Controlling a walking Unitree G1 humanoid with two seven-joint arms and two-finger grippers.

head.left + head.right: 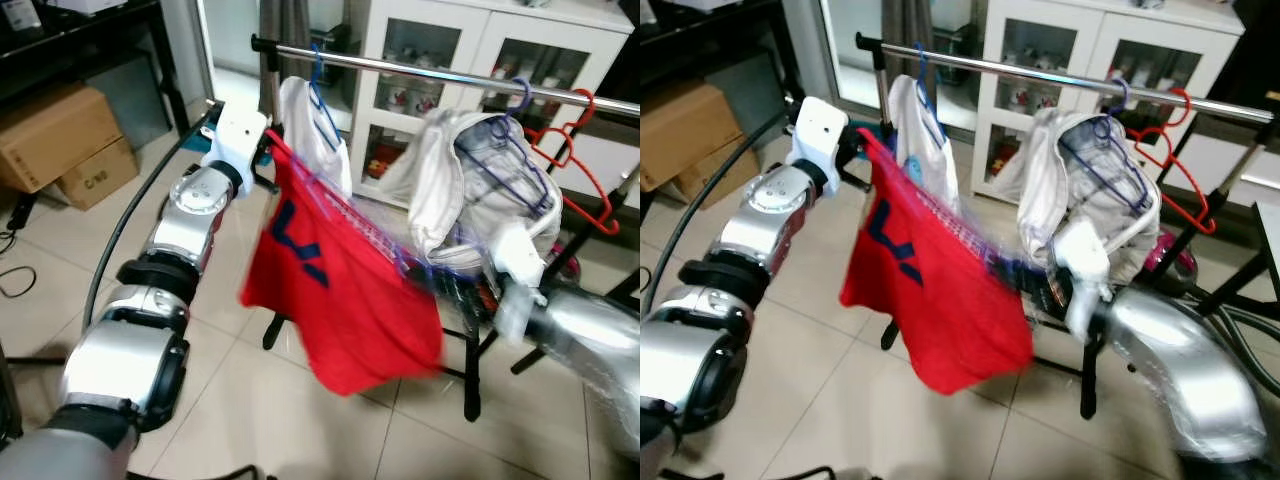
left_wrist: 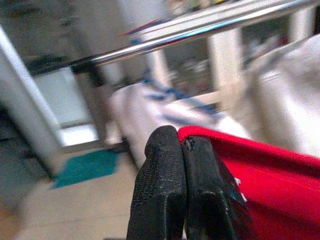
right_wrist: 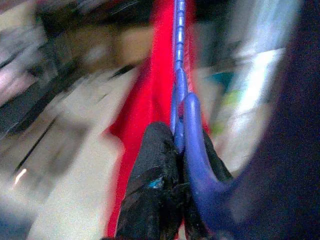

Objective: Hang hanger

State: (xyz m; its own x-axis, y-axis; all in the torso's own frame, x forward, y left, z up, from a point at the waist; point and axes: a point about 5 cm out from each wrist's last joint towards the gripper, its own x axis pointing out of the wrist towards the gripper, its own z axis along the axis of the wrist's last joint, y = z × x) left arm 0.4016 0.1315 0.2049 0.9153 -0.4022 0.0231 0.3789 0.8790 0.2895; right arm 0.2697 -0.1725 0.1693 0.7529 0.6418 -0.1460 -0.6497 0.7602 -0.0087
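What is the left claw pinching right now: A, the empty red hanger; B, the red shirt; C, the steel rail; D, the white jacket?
B: in the left wrist view the left claw is shut on the edge of the red shirt, below the rail.

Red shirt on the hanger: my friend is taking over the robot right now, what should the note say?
Left gripper: shut on the red shirt at its upper edge.
Right gripper: shut on the blue hanger that carries the shirt.
Both hold it stretched in front of the rail, below it.
Done: shirt is on its hanger and lifted.
Left: hook the hanger over the rail, probably in the gap between the white garment and the white jacket, then let go.
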